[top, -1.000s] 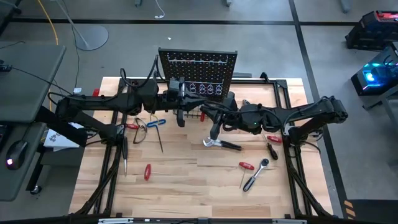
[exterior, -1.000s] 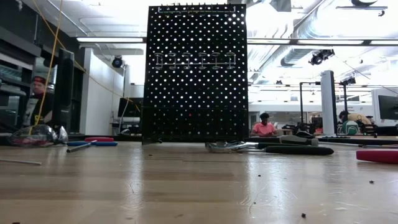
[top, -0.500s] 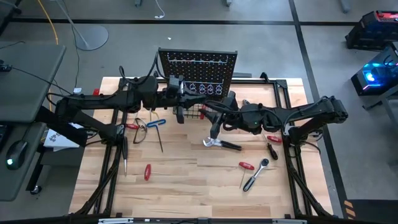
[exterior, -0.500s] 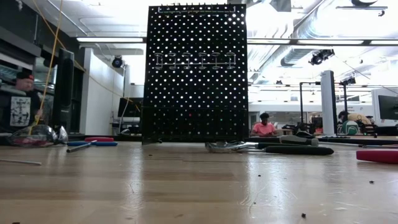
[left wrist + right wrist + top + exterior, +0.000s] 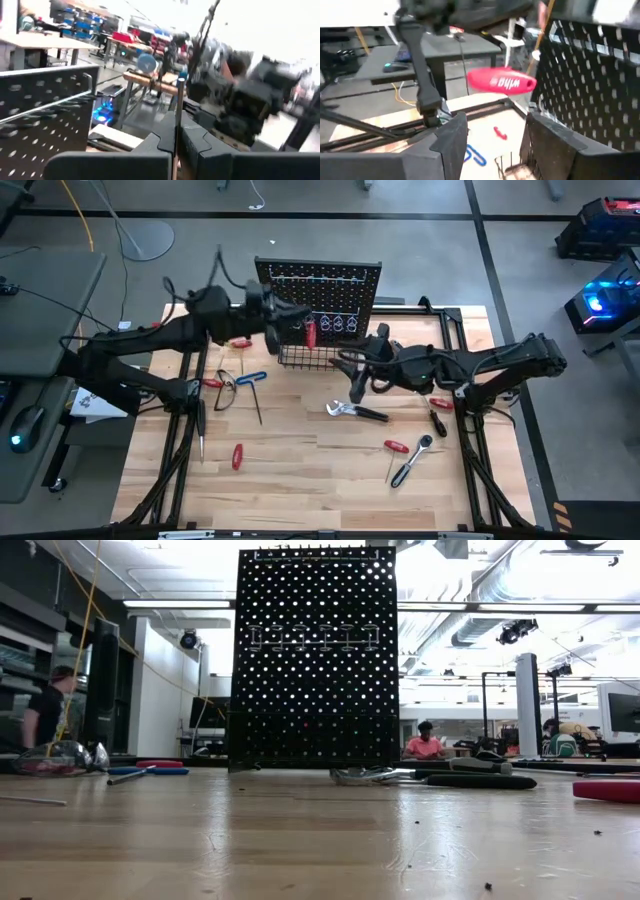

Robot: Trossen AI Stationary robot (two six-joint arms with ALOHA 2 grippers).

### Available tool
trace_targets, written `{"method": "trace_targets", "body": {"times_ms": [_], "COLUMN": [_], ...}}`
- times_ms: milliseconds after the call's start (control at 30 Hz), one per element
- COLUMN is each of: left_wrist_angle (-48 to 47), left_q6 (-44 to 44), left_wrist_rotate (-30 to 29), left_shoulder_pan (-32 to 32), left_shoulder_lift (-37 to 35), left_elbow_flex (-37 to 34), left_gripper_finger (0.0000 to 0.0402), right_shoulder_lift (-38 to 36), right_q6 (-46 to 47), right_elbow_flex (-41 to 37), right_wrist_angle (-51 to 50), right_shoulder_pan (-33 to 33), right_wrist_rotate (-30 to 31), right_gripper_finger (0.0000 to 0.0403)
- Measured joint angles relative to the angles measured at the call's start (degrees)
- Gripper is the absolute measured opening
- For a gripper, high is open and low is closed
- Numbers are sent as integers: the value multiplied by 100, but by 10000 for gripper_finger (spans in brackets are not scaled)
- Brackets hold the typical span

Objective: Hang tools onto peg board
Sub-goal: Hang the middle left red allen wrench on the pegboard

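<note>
A pale wooden table (image 5: 300,470) in an open workshop carries the black perforated metal peg board (image 5: 318,290) at its far edge, and loose tools lie on the wood: a silver adjustable wrench with a black handle (image 5: 356,412), a chrome ratchet (image 5: 410,464) and a blue-handled T-key (image 5: 250,378). Half a second ago the left gripper (image 5: 290,327) hung lower, in front of the black wire basket (image 5: 304,357); now that arm has swung up to the board's hook rows, with a red T-handled hex key in front of the panel — by my reading, the hanging step is nearly done. The left wrist view shows its fingers (image 5: 160,142) pinched on the thin metal shaft, which the right wrist view also reveals. The right gripper (image 5: 356,385) waits with fingers spread, gripping nothing, high above the table; its wrist view catches the red handle (image 5: 502,81) lying sideways beside the panel. The low view sees the board's front and tools on the table — no arm, no held hex key.
</note>
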Motion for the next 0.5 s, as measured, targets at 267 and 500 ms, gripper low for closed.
{"method": "trace_targets", "body": {"times_ms": [267,500], "left_wrist_angle": [1099,1532], "left_q6": [-2911,-4073], "left_wrist_rotate": [28,-254], "left_shoulder_pan": [235,240], "left_shoulder_lift": [-24,134], "left_elbow_flex": [2,2], "left_gripper_finger": [0,0], "right_shoulder_lift": [177,543], "right_q6": [-3362,-5220], "right_elbow_flex": [0,0], "right_wrist_angle": [987,3121], "right_shoulder_pan": [272,161], "right_wrist_rotate": [741,1038], "right_gripper_finger": [197,197]}}
